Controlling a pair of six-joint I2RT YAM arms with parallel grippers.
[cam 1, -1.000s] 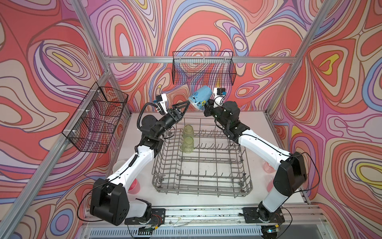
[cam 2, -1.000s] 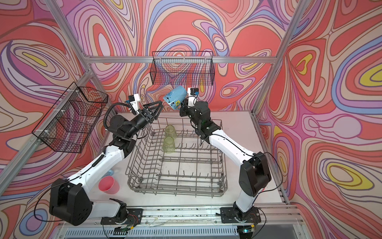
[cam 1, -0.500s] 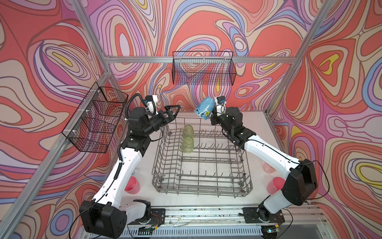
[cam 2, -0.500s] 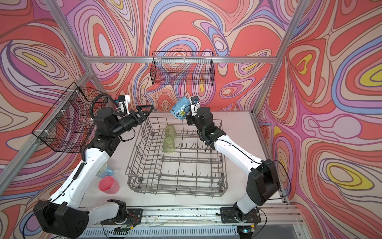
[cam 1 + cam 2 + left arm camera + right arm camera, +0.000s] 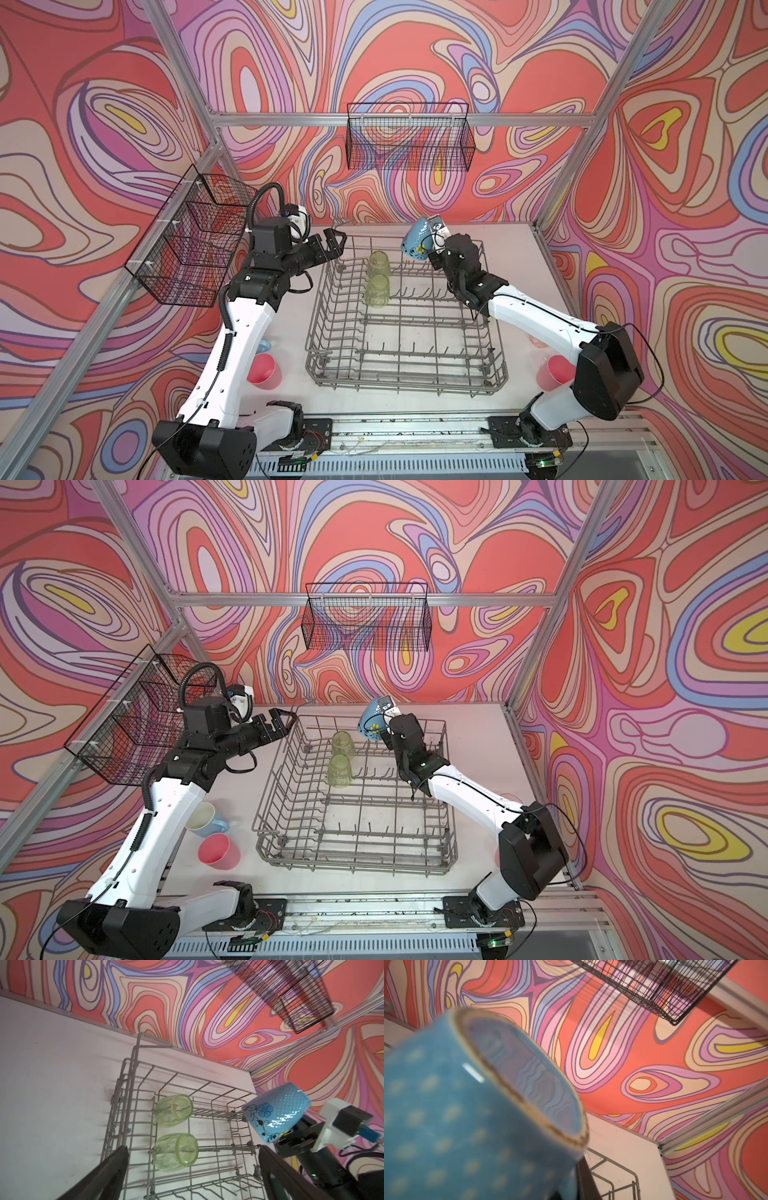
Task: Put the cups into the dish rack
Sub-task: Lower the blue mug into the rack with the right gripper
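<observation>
Top views: the left gripper (image 5: 337,243) has drawn back to the far left corner of the dish rack (image 5: 316,316) and spread its jaws wide, holding nothing; a second ago it met the other arm at the flowered blue mug (image 5: 415,244). The right gripper (image 5: 433,246) now carries that mug alone, clamped tight, base tilted upward, above the rack's far edge. I judge the handover done, so this mug only needs lowering mouth-down onto the tines. The far yellow-green tumbler (image 5: 378,262) and the near yellow-green tumbler (image 5: 377,291) already sit inside the rack. Waiting on the table are a plain blue mug (image 5: 205,817) and a pink cup (image 5: 218,850) beside the left arm, and a second pink cup (image 5: 555,371) by the right arm.

Left wrist view: both dark fingers (image 5: 108,1169) stand far apart, with only rack wire and the tilted tumblers beyond them; the flowered mug hangs clear of them.

Right wrist view: the mug fills the foreground, blurred, with its rough foot ring facing the wall; where the fingers pinch it is hidden; a rack corner shows just past it.
</observation>
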